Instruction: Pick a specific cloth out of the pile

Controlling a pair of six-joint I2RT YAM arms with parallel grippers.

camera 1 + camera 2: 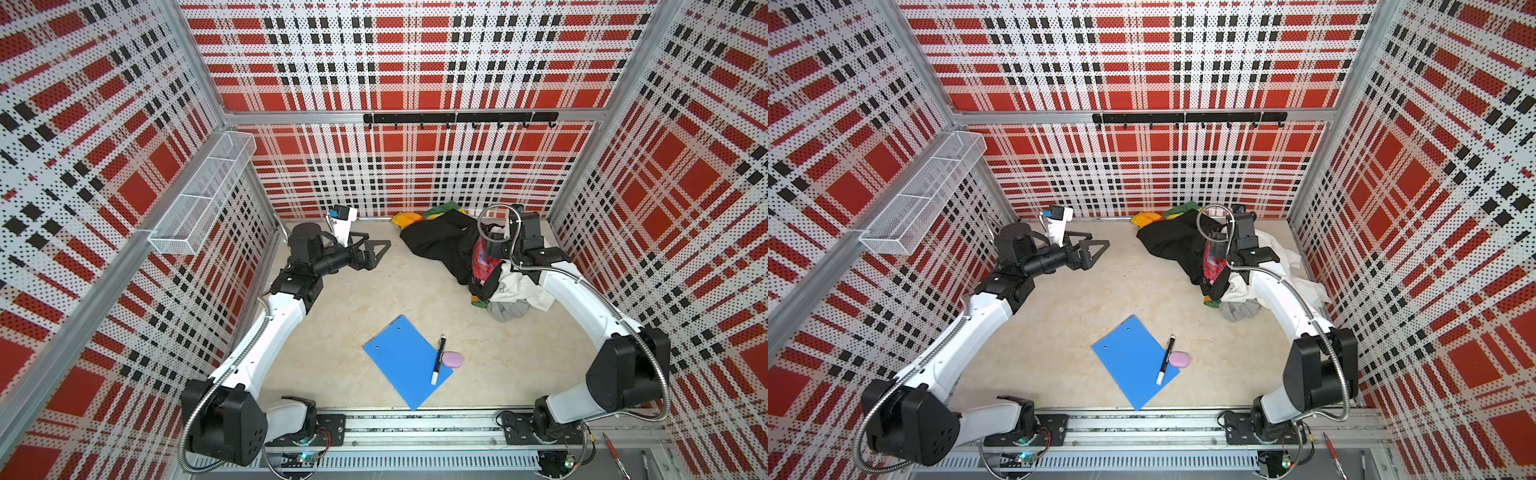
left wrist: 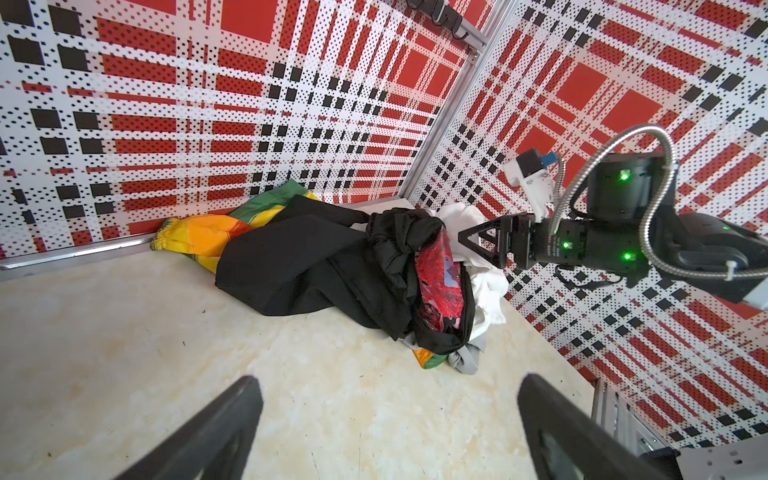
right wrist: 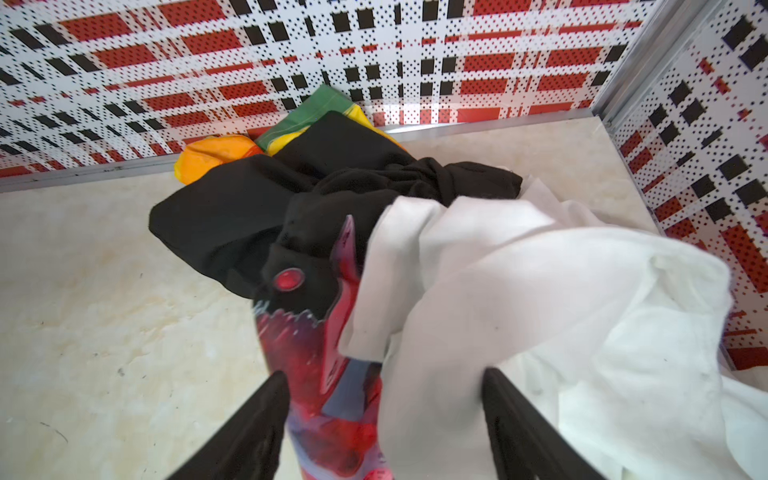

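Cloth (image 3: 232,208) lies beyond right gripper (image 3: 384,374), jaws apart

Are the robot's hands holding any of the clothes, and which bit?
Neither. The left gripper is open, away from the pile; the right gripper is open above it, pinching nothing.

bright even light, edges distorted, soft shadows
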